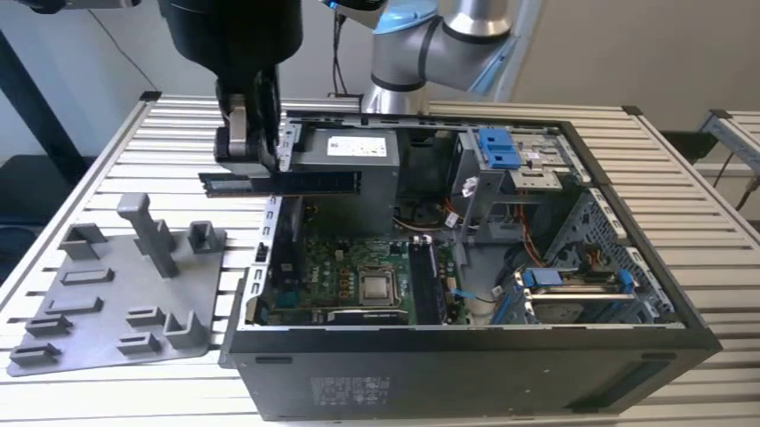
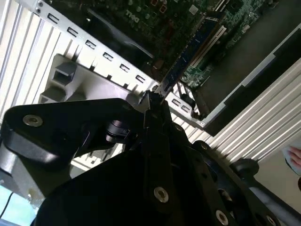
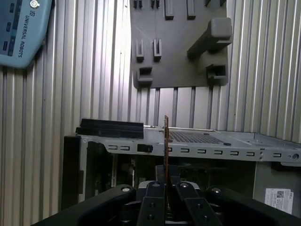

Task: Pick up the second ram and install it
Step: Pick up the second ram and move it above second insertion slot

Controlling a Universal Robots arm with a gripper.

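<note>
1. Exterior view: we see the grey tray (image 1: 95, 302) on the bench (image 1: 700, 240), just beside the computer case (image 1: 475, 374), on the exterior view's left.
2. Our gripper (image 1: 253, 160) hangs above the case's left wall, fingers clamped on the second ram (image 1: 323, 180).
3. We see the ram held level, reaching over the case's open interior, above the motherboard (image 1: 356, 267).

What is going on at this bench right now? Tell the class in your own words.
The arm's gripper holds a ram, its fingers shut on the stick. The ram hangs level across the wall of the open case on the exterior view's left, above the motherboard and not yet in a slot. A grey tray lies beside the case.
</note>
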